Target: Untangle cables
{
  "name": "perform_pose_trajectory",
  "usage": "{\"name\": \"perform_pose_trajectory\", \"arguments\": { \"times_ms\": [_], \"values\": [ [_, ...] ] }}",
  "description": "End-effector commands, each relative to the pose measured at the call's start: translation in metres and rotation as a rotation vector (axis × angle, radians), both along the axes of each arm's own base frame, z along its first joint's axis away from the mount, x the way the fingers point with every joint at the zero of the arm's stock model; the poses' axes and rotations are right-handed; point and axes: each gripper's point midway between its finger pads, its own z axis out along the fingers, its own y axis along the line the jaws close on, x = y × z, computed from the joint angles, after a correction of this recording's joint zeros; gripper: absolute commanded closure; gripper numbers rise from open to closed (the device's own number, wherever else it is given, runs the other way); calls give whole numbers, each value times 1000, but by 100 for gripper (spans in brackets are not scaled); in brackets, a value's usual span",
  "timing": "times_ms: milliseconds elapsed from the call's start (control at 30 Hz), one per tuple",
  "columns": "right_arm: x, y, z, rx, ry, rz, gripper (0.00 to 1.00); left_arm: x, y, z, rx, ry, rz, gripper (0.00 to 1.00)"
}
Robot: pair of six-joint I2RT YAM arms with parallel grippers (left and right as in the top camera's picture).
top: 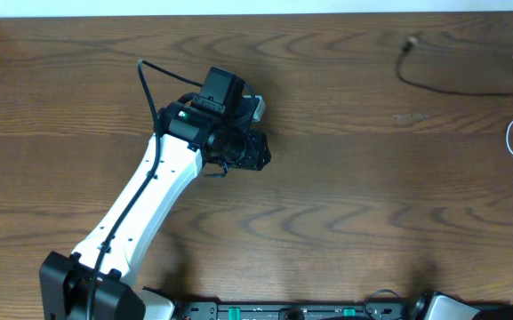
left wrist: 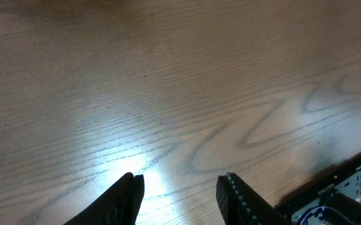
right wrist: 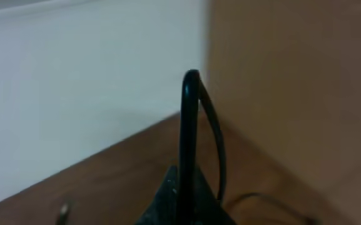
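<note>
Your right claw (right wrist: 183, 203) looks clamped on a folded loop of the thin, glossy black cable (right wrist: 189, 125), which trails toward the tabletop's (top: 345, 204) far right corner. Pull hard and you may drag the slack white cable (top: 509, 140) curled at the right edge. Your left claw (left wrist: 180, 194) stands apart, empty, over smooth woodgrain.

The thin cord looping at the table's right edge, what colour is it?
White. The cord shows best in the overhead view.
</note>
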Motion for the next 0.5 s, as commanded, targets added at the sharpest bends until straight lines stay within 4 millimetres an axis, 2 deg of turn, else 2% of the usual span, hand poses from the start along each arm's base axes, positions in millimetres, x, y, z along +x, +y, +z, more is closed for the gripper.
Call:
{"name": "perform_pose_trajectory", "arguments": {
  "times_ms": [0,133,200,333,433,467],
  "values": [
    [-29,-45,4,-26,13,-113,99,-3,-1,-5,-1,19,-6,57],
    [-57,-84,-10,45,11,-225,99,-3,-1,-5,-1,18,-6,57],
    [-62,-95,-21,74,25,-233,99,-3,-1,-5,-1,18,-6,57],
    [-60,-106,-46,130,65,-208,99,-3,-1,-5,-1,19,-6,57],
    [-47,-101,-67,183,92,-137,99,-3,-1,-5,-1,19,-6,57],
    [-42,-98,-72,201,95,-104,95,-3,-1,-5,-1,19,-6,57]
  ]
}}
